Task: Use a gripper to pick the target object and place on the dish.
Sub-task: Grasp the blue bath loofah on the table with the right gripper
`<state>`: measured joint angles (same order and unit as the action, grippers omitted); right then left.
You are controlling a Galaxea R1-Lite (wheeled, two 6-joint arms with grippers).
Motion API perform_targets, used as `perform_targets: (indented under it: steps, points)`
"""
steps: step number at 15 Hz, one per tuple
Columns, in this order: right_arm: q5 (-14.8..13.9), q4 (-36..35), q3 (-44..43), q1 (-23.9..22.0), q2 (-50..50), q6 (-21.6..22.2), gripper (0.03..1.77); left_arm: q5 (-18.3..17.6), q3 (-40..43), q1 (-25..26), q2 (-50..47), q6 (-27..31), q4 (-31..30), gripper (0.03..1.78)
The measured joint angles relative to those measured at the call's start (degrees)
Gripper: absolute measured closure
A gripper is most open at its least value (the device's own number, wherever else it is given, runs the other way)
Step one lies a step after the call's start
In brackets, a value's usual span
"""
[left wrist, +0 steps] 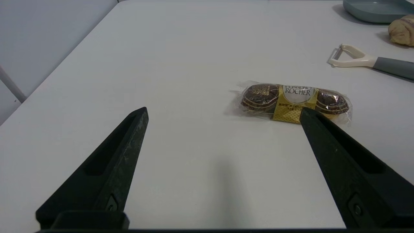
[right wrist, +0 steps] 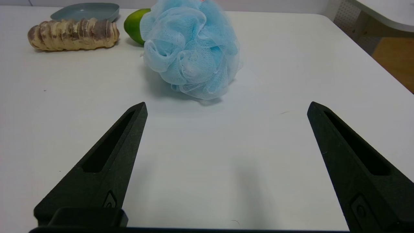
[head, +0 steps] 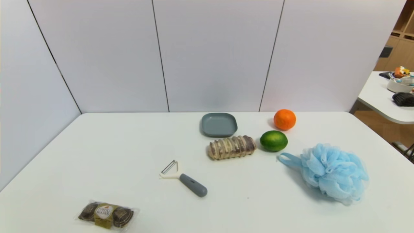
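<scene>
Resting on the white bench (head: pixel 129 145), the light blue bath pouf (head: pixel 333 171) sits on the robot's right side, well apart from the grey-blue dish (head: pixel 219 124) that lies farther back near the middle. Its blue loop strap (head: pixel 288 160) points toward the green lime (head: pixel 273 140), which lies just beside the strap's end. An orange (head: pixel 284 119) sits behind the lime, and a striped bread roll (head: pixel 231 147) lies in front of the dish, between it and a peeler (head: pixel 184 178) with a grey handle. A clear packet of chocolates (head: pixel 106 215) lies near the front edge on the robot's left.

Neither arm shows in the head view. In the right wrist view, the right tool (right wrist: pixel 226 108) hovers low over bare bench with its two dark pointed fingers (right wrist: pixel 106 165) spread wide, holding nothing; the pouf lies ahead of it, apart from both tips, with the roll, lime and dish beyond. In the left wrist view, the left tool (left wrist: pixel 223 111) is likewise spread wide and empty above the bench, with the chocolate packet ahead near one fingertip, and the peeler and the dish's edge farther off.
</scene>
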<state>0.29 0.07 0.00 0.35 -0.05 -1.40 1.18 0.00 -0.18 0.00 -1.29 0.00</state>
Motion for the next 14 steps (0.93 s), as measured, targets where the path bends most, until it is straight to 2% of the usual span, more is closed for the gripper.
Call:
perform_targets:
  steps: [5, 9, 12, 14]
  points:
    - [0.0, 0.6, 0.0, 0.0, 0.0, 0.2, 0.09, 0.0, 0.0, 0.0, 0.0, 0.0, 0.0, 0.12]
    - [0.0, 2.9, -0.9, 0.0, 1.4, -1.8, 0.09, 0.0, 0.0, 0.0, 0.0, 0.0, 0.0, 0.12]
    - [0.2, 1.6, -6.4, 0.2, 5.9, -3.9, 0.09, 0.0, 0.0, 0.0, 0.0, 0.0, 0.0, 0.12]
    - [0.3, 0.5, -13.7, 0.8, 12.3, -4.4, 0.09, 0.0, 0.0, 0.0, 0.0, 0.0, 0.0, 0.12]
